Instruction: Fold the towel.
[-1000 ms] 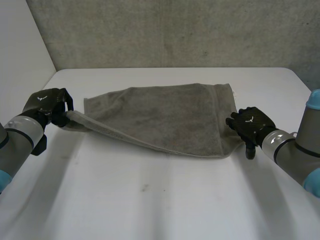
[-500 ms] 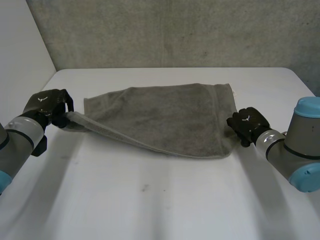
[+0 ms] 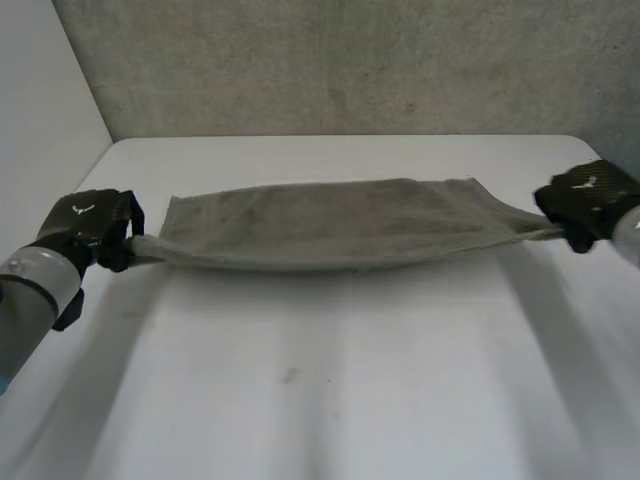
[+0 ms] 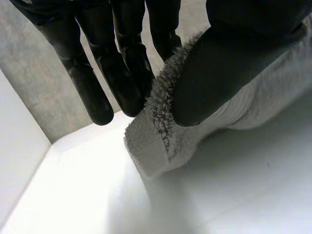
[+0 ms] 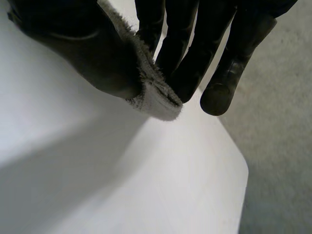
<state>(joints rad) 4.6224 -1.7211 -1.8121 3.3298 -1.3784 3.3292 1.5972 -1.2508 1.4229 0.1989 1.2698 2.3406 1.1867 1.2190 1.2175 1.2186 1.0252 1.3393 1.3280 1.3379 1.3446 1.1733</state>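
The white surface (image 3: 330, 420) carries a small dark speck (image 3: 290, 376) near its middle. A grey towel (image 3: 330, 222) stretches left to right over its far half, near edge raised above a shadow.

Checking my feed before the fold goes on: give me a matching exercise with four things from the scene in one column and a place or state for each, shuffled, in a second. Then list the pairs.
Things:
1. left hand
2. right hand
3. towel
4. table

Places or states:
A. grey, stretched out long between two holds
B. pinches the cloth's end at the head view's right
C. white, beneath the cloth
D. pinches the cloth's end at the head view's left

Pairs: 1-D, 2-B, 3-A, 4-C.
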